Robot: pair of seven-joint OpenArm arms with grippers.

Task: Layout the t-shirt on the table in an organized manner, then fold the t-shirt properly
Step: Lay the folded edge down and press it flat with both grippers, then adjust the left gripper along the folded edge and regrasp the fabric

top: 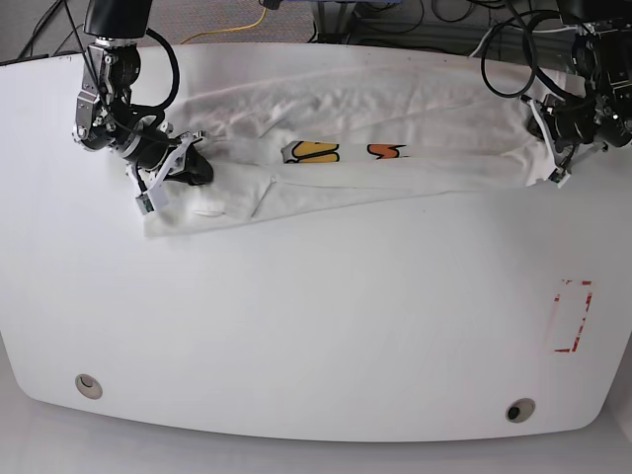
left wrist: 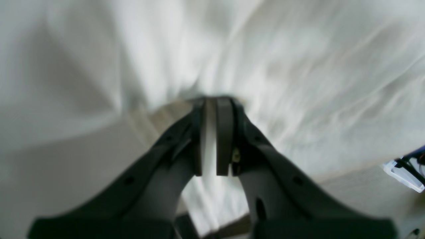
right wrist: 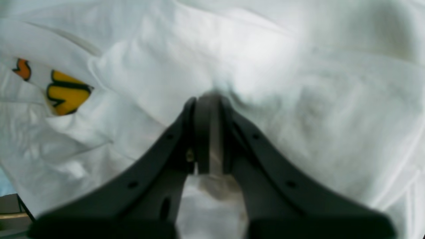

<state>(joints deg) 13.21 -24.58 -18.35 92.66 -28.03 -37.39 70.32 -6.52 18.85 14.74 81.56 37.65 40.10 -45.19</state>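
Both tools (left wrist: 209, 139) (right wrist: 209, 139) low — pinching t-shirt (top: 395, 158) ends

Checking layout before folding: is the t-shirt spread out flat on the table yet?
No, the t-shirt lies bunched in a long band across the table.

You had one t-shirt (top: 395, 148) on one table (top: 316, 326), two grippers, the left (top: 549, 148) and the right (top: 197, 170), two grommet holes (top: 89, 384) and one red tape rectangle (top: 573, 316) to count.
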